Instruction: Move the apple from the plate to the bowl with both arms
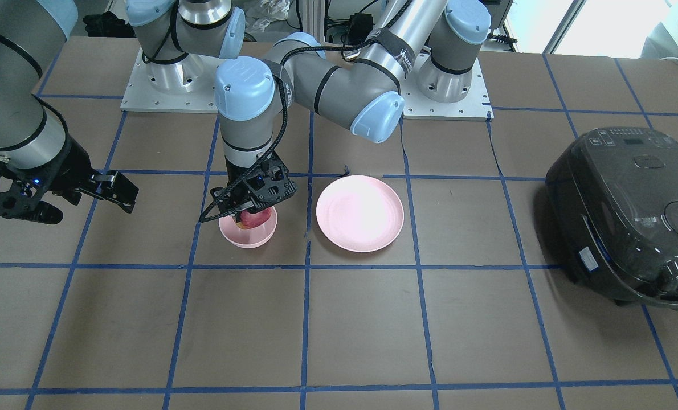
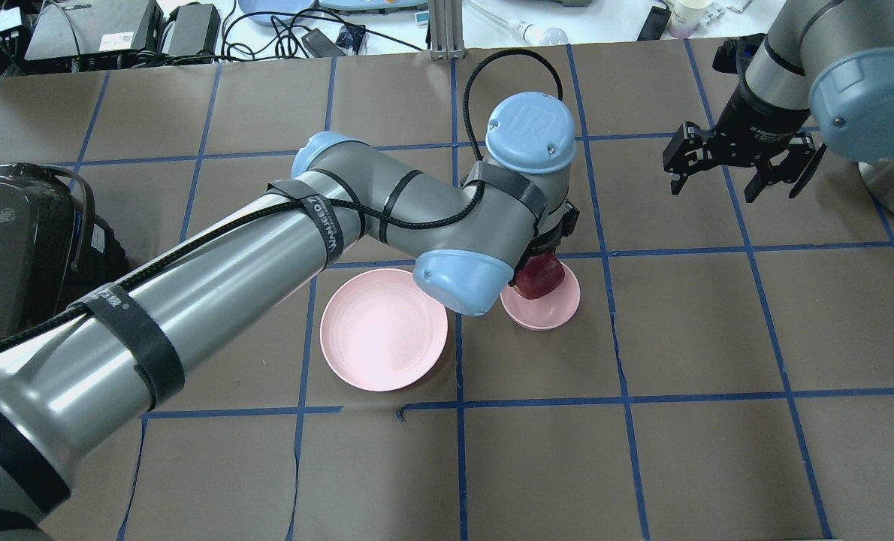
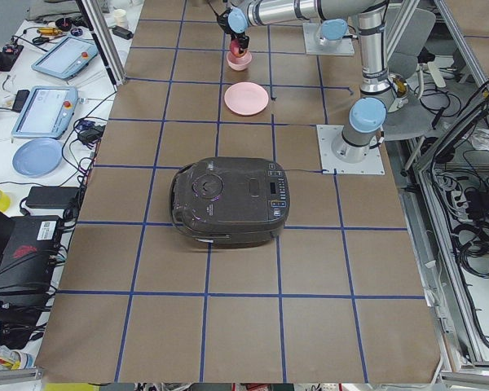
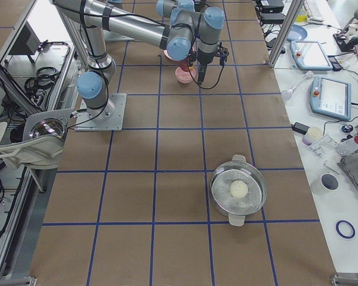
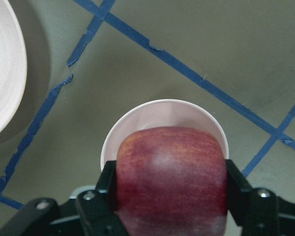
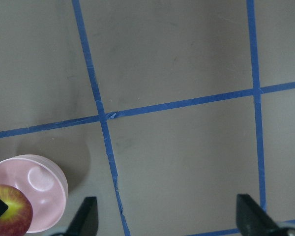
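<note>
Two arms at work; notes run left to right across the overhead view.

Far left: dark cooker (image 2: 19, 240) sits on the brown counter (image 2: 687, 466), lid down, well apart from the dishes. Blue tape lines (image 2: 620, 394) grid the counter.

Left arm (image 2: 267, 240): comes in from the lower left and reaches over the middle of the counter, wrist pointing down.

Plate (image 2: 383, 330): flat on the counter, its pink face fully in view, just left of the bowl. The front view shows a strip of counter between the two rims, so they are not touching.

Bowl (image 2: 548, 314): upright, just right of the plate, partly hidden under the left wrist.

Apple (image 2: 541, 276): off the plate, clamped between the left fingers (image 5: 107, 187), one pad on each side, directly over the bowl's opening. The front view puts its lower part at about rim level. Cannot tell whether it touches the bowl's floor. Its yellow patch shows in the right wrist view.

Right arm (image 2: 830, 68): comes in at the upper right. Right fingers (image 6: 250, 214) are spread wide and hang above the counter, well to the right of the bowl. The right wrist view catches bowl and apple in its lower left corner.
</note>
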`<act>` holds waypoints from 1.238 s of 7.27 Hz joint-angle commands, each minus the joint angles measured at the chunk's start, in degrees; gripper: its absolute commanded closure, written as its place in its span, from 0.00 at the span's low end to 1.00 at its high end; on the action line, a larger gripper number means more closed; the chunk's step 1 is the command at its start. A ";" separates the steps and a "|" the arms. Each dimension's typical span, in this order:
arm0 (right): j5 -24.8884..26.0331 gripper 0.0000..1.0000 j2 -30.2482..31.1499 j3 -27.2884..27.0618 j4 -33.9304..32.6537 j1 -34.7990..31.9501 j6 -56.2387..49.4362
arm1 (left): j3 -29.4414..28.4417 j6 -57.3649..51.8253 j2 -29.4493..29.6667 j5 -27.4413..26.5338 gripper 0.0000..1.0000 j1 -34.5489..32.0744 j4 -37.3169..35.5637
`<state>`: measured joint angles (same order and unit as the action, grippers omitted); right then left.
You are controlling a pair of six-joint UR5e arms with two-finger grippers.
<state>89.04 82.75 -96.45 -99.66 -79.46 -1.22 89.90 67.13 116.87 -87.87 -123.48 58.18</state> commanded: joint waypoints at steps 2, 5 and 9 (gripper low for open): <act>0.25 0.00 0.13 0.38 0.17 0.00 0.17 | 0.45 0.02 1.25 0.06 0.84 -0.19 -0.43; 0.43 0.00 0.30 0.73 0.52 0.00 0.17 | 0.36 -0.07 2.05 -0.02 0.70 -0.19 -0.79; 1.56 0.00 0.65 1.87 0.61 0.00 0.34 | 0.27 0.11 1.52 0.33 0.00 -0.19 -0.79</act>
<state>89.81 83.33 -95.10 -99.15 -79.45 -1.01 90.23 67.16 118.63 -87.64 -123.66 57.38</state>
